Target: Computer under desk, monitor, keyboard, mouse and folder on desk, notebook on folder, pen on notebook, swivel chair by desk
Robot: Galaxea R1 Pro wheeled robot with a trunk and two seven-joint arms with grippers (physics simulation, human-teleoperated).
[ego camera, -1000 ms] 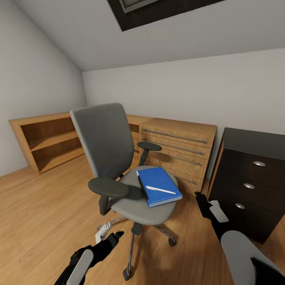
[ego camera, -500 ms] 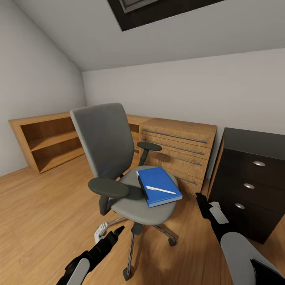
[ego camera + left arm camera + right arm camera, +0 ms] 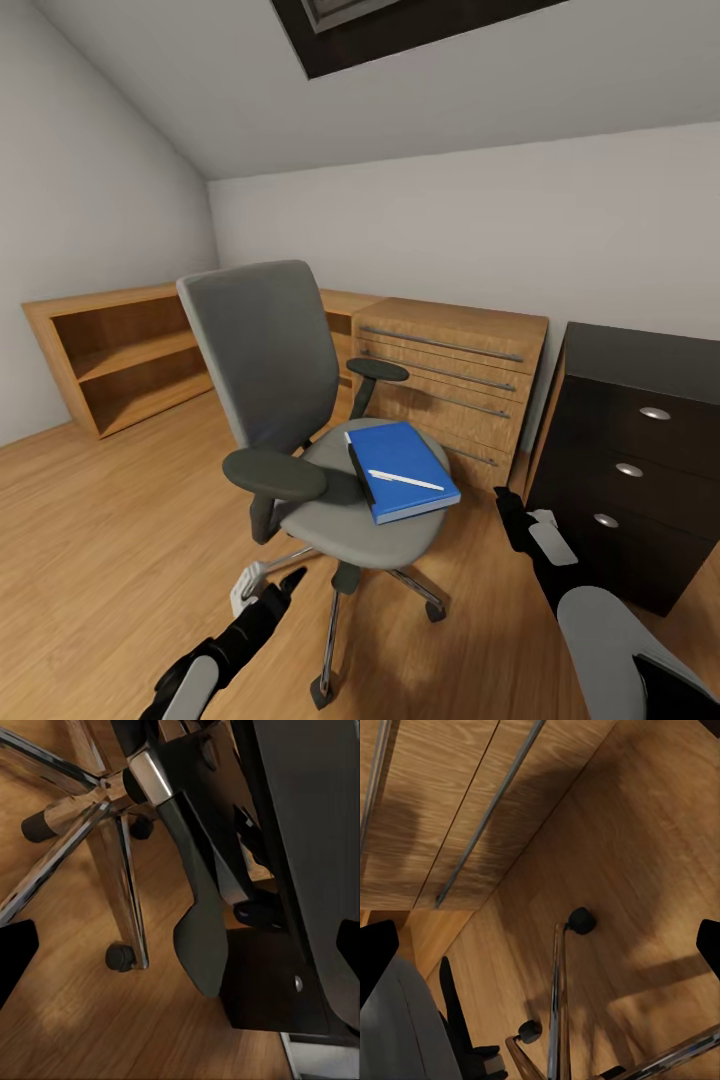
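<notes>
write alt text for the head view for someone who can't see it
A grey swivel chair stands on a wood floor, its seat holding a blue folder with a white pen on top. Behind are a wooden dresser, a low open shelf and a black drawer cabinet; the left gripper reaches toward the chair base.

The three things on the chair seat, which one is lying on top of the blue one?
The white pen lies on the blue folder. The dark notebook only lies alongside the folder's edge on the chair.
</notes>
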